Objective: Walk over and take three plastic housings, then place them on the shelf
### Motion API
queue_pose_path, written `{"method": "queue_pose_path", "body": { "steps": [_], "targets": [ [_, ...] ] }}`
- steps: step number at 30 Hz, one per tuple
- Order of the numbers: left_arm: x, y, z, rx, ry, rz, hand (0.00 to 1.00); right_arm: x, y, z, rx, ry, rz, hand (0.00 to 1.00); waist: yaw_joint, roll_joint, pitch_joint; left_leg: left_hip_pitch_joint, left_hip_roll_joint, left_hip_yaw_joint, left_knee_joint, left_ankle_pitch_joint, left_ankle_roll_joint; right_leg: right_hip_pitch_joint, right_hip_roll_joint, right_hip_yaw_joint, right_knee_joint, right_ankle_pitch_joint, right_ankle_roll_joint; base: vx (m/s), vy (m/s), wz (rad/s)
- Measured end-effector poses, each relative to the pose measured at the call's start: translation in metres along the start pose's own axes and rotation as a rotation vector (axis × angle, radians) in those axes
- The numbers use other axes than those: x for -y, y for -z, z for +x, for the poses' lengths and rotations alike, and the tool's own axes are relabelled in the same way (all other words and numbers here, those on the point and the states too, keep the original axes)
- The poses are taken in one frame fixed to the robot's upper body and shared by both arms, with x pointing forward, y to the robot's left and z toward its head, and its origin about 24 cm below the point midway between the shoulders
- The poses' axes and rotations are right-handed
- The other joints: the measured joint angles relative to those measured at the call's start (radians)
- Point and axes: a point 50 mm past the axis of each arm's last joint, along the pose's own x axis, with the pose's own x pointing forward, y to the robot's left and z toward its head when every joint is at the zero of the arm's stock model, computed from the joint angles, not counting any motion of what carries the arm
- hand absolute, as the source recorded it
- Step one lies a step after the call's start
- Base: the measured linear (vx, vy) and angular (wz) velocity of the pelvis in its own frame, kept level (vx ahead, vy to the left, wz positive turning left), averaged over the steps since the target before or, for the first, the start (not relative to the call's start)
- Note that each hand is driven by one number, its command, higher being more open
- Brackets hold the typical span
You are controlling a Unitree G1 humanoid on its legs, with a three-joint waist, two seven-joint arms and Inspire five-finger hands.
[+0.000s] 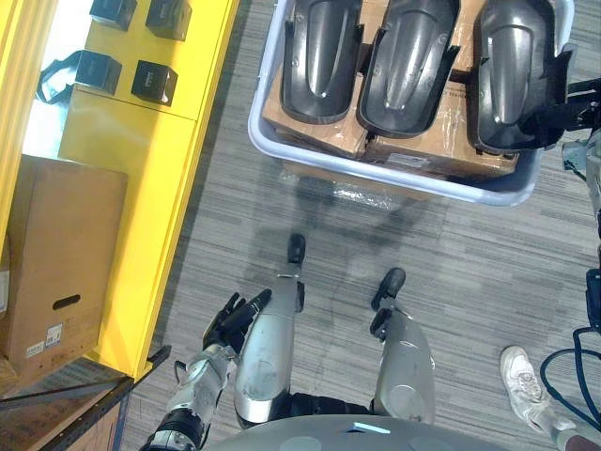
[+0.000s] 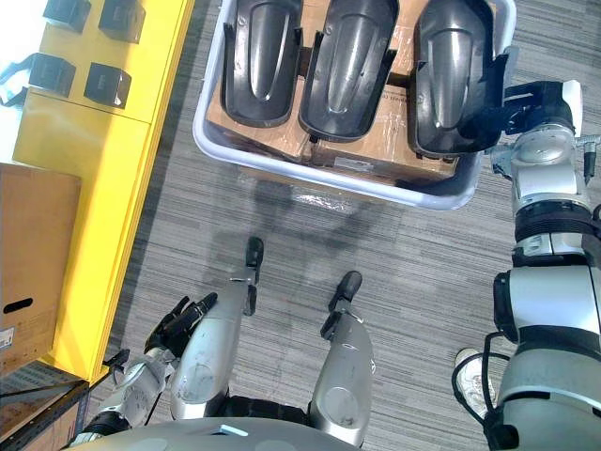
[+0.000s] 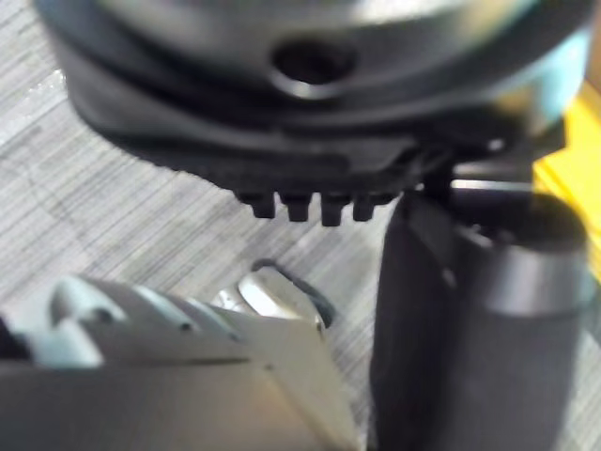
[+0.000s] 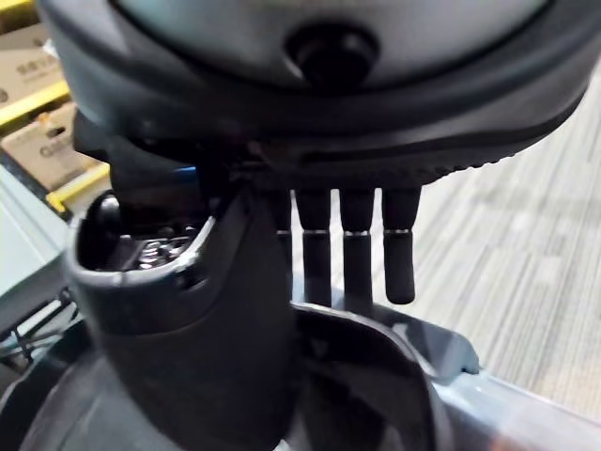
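**Right hand at the bin's last housing**

Three dark plastic housings are lying side by side in the pale bin [image 2: 200,122], on the cardboard boxes [image 2: 282,141] inside it: the left housing [image 2: 261,56], the middle housing [image 2: 343,61] and the right housing [image 2: 451,75]. The right hand [image 2: 507,94] is sitting at the bin's right end, against the outer edge of the right housing. Its fingers [image 4: 352,254] are slanting down past that edge, not clenched around it. The left hand [image 1: 230,319] is hanging well short of the bin, released, with its fingers loosely spread. Left of the bin a yellow shelf [image 1: 141,188] is carrying small black boxes [image 1: 155,83].
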Motion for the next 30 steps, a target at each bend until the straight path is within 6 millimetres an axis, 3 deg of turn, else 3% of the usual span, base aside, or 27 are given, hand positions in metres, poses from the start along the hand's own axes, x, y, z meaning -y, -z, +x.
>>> {"method": "queue_pose_path", "body": {
  "steps": [10, 22, 25, 28, 30],
  "targets": [
    [0.001, 0.000, 0.000, 0.000, 0.012, -0.001, 1.00, -0.004, -0.003, 0.000, -0.002, -0.015, -0.001, 0.00, 0.011, 0.000, 0.000, 0.003, 0.001, -0.006, -0.015, 0.019, -0.001, 0.003, 0.000, -0.012, 0.010, -0.004, -0.006, -0.01, -0.003, 0.04],
    [-0.002, 0.003, -0.002, 0.009, 0.002, 0.013, 1.00, 0.002, 0.017, -0.001, -0.028, 0.102, 0.037, 0.00, 0.004, -0.003, 0.000, 0.095, -0.001, 0.010, -0.107, 0.061, -0.005, 0.047, -0.004, -0.001, 0.006, -0.005, -0.007, 0.00, 0.000, 0.00],
    [-0.003, 0.002, -0.007, 0.055, 0.010, 0.011, 1.00, 0.003, 0.008, -0.004, 0.050, 0.187, 0.075, 0.00, -0.013, -0.012, 0.002, 0.158, -0.002, 0.016, -0.160, 0.078, -0.008, 0.093, -0.003, -0.001, -0.015, -0.005, -0.007, 0.00, 0.000, 0.00],
    [0.005, -0.008, -0.013, 0.149, 0.068, -0.107, 1.00, 0.008, -0.003, -0.016, 0.219, 0.302, 0.079, 0.00, -0.021, -0.026, 0.005, 0.240, 0.000, 0.020, -0.234, 0.103, -0.011, 0.153, 0.004, -0.003, -0.050, -0.003, -0.004, 0.04, -0.019, -0.01],
    [0.007, -0.020, -0.016, 0.214, 0.081, -0.174, 1.00, 0.001, -0.009, -0.024, 0.294, 0.335, 0.098, 0.00, -0.029, -0.049, 0.002, 0.305, 0.006, 0.023, -0.285, 0.116, -0.016, 0.203, 0.012, -0.010, -0.070, -0.003, -0.004, 0.07, -0.038, -0.04]
  ]
}}
